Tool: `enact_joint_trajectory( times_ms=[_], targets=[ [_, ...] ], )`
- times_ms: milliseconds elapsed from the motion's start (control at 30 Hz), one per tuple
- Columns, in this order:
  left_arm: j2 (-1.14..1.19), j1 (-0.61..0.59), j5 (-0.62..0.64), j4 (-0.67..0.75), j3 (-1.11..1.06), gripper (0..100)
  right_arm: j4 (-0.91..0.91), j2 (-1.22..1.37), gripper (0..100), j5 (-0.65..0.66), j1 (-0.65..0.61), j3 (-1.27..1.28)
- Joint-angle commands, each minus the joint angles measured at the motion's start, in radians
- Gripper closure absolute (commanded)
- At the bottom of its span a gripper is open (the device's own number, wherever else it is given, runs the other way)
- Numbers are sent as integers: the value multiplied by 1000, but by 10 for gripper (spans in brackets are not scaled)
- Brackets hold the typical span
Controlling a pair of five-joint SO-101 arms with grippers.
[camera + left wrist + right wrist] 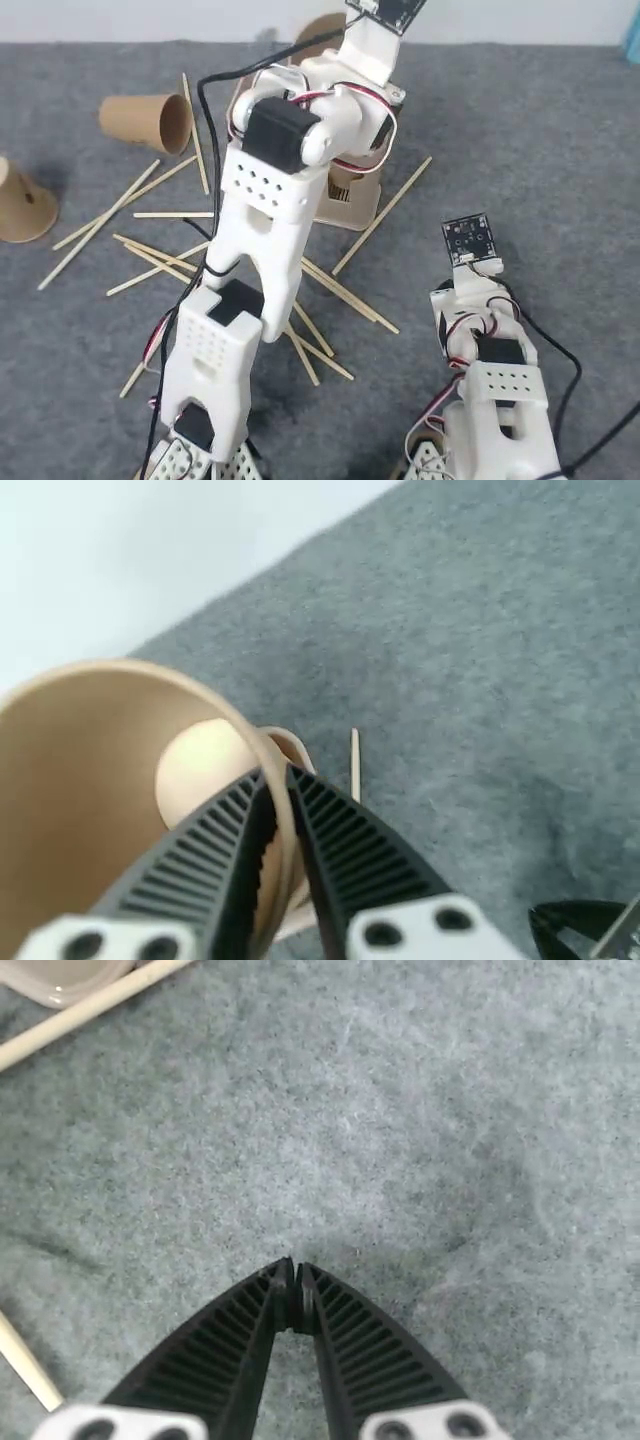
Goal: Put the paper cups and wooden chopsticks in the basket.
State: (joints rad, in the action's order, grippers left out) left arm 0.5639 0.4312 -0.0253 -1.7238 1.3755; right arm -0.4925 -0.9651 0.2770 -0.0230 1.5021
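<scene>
Grey felt covers the table [520,140]. The left hand [280,778] is clenched on the rim of a paper cup [90,770] near the basket [348,197]. The right hand [296,1272] is clenched, holding nothing, over bare felt. Wooden chopsticks [160,255] lie scattered

Lying mostly loose on the grey mat [520,130] around the plastic basket [352,205].
Hanging pinched by its rim beyond the basket, mouth open toward the wrist camera: tan held cup [90,780]; lying on its side, well apart to the left: side cup [147,122]; sitting farther left, cut by the frame edge: edge cup [20,205]; lying flat, crossed and scattered beside the basket: pale chopsticks [165,214].
</scene>
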Motion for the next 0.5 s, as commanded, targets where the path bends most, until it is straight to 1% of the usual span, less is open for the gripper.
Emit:
enact_joint_trajectory(
  times_ms=[0,167,333,467],
  targets=[
    [-74,-9,-9,-34,-54,988,25,-18,990,12,-4,-9],
    [-133,-17,-20,-34,-217,988,25,-18,990,12,-4,-9],
    [-258,-8,-155,-31,-406,988,25,-18,990,12,-4,-9],
    [-304,-12,-167,-26,-484,988,25,-18,990,12,-4,-9]
  ],
)
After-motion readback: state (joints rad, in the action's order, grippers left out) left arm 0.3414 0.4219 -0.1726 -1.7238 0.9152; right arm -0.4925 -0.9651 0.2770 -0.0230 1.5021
